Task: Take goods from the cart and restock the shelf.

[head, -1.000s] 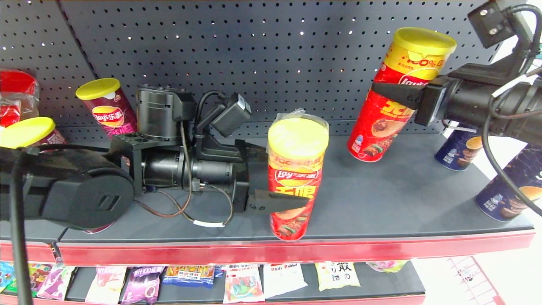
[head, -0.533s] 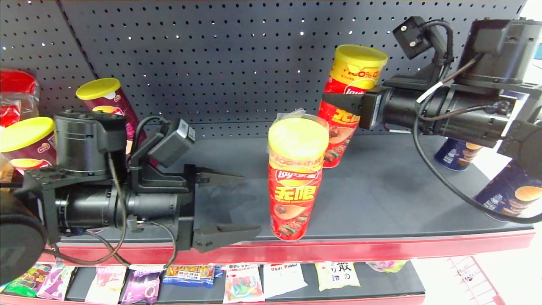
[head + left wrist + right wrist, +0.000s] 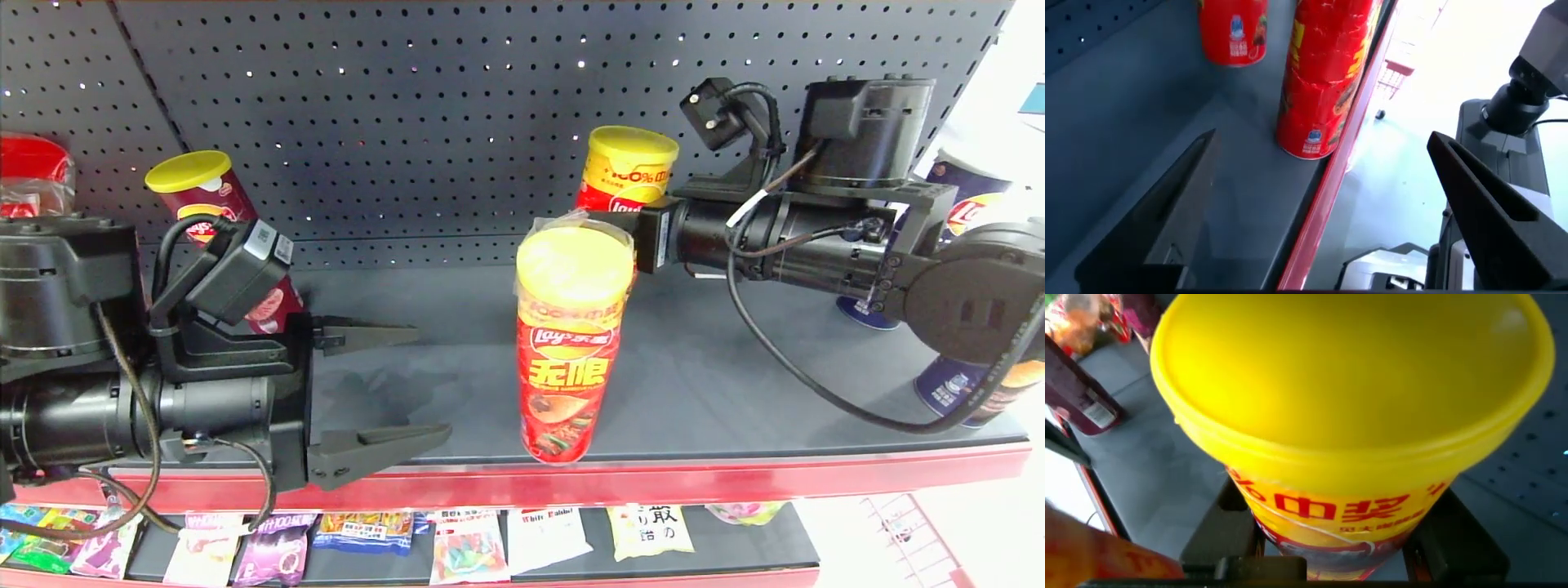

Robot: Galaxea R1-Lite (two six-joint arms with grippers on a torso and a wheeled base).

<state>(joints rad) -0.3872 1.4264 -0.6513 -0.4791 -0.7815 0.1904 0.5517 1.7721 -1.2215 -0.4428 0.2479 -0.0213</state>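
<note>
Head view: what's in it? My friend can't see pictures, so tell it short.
The right gripper holds a red chip can with a yellow lid, behind a matching can that stands at the grey shelf's front edge. The left gripper is open and empty, to the left of that front can.

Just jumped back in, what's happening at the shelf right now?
The right gripper is shut on the rear can, a red one with a yellow lid, toward the back of the shelf. It sits behind the front can, which stands at the shelf's edge. The left gripper is open and empty, to the left of the front can. I cannot tell whether the rear can is down on the shelf.
</note>
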